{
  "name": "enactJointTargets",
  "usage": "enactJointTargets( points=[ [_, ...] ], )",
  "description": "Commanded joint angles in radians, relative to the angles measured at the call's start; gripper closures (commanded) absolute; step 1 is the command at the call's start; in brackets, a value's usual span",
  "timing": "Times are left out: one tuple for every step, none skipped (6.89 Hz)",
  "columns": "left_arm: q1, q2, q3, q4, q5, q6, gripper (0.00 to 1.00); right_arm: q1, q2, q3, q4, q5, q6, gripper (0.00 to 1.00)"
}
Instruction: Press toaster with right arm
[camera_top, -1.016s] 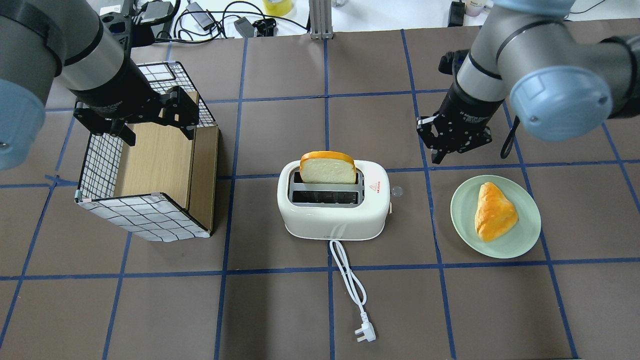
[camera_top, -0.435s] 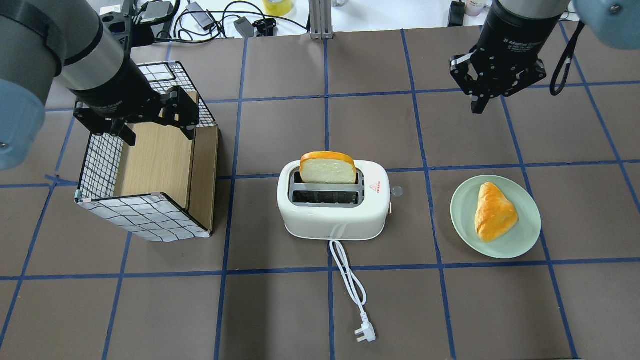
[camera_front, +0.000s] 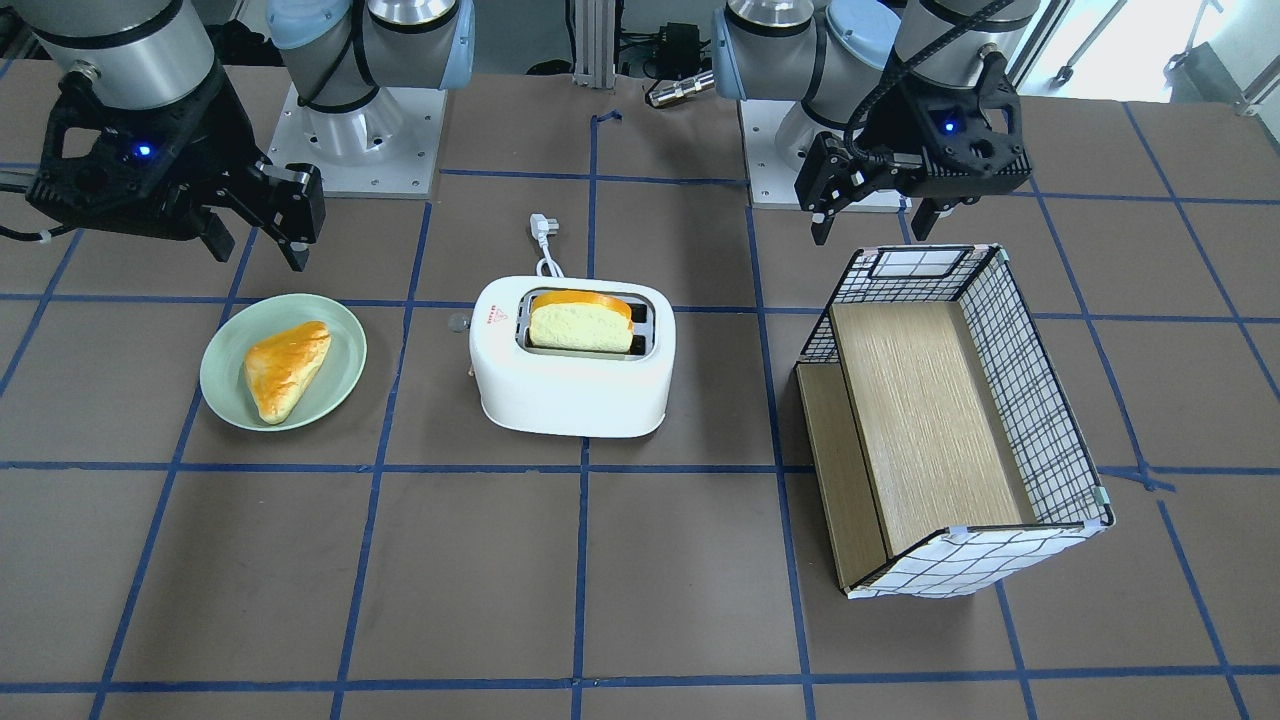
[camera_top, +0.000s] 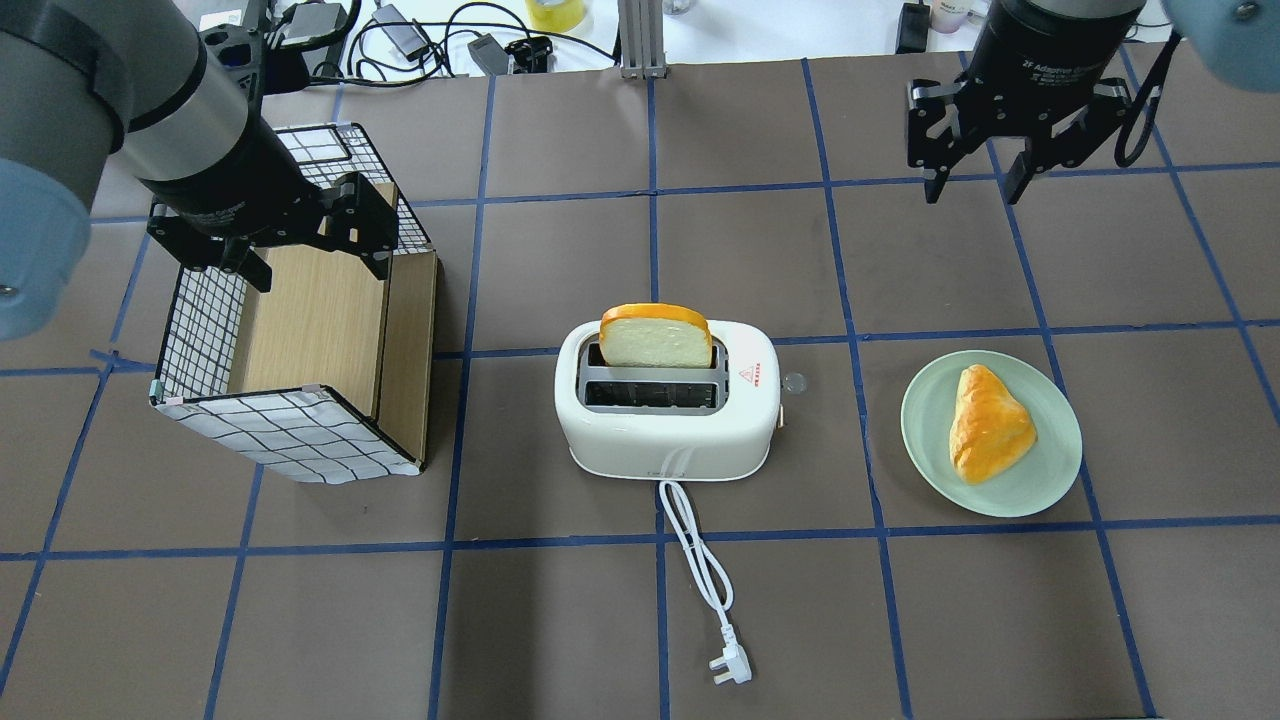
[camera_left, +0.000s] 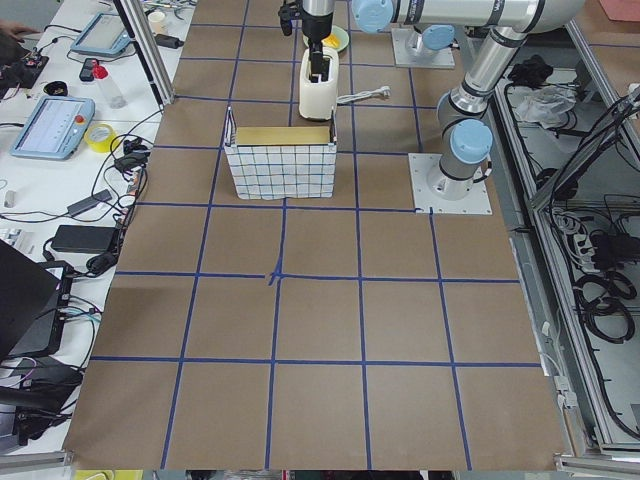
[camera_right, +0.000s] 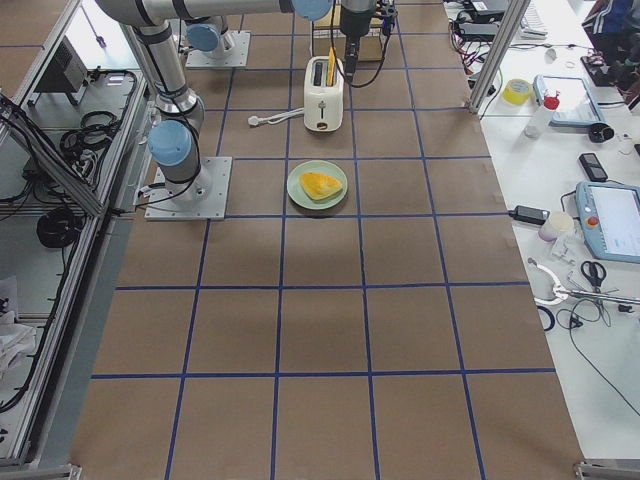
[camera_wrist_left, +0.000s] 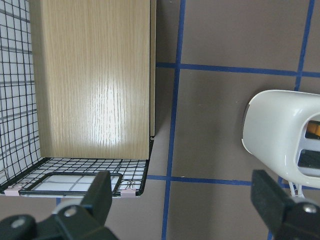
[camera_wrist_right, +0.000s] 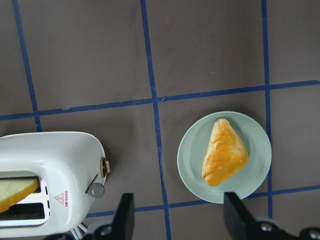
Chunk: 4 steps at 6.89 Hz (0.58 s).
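A: Where do things stand?
B: Left end effector spread above the basket; toaster centred on the desk; my right end effector, fingers apart, well apart from it.
A: Handling?
B: Light, slick plastic, I'd guess — it may skid. I'd press straight down on the side lever, plain in the right wrist view — the left wrist view hides it.
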Motion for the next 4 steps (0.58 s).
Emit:
enactJointTargets(
  points=[
    [0.000, 0.000, 0.000, 0.000, 0.001, 0.000, 0.00, 0.017, -0.001, -0.004, -0.050, 0.014, -0.004, 0.00],
    [0.000, 0.000, 0.000, 0.000, 0.000, 0.000, 0.00, 0.034, 0.000, -0.006, -0.054, 0.015, -0.003, 0.00],
    [0.000, 0.000, 0.000, 0.000, 0.000, 0.000, 0.00, 0.040, 0.000, -0.006, -0.062, 0.017, 0.003, 0.00],
    [0.000, 0.000, 0.000, 0.000, 0.001, 0.000, 0.00, 0.041, 0.002, -0.004, -0.065, 0.015, 0.013, 0.00]
  ],
)
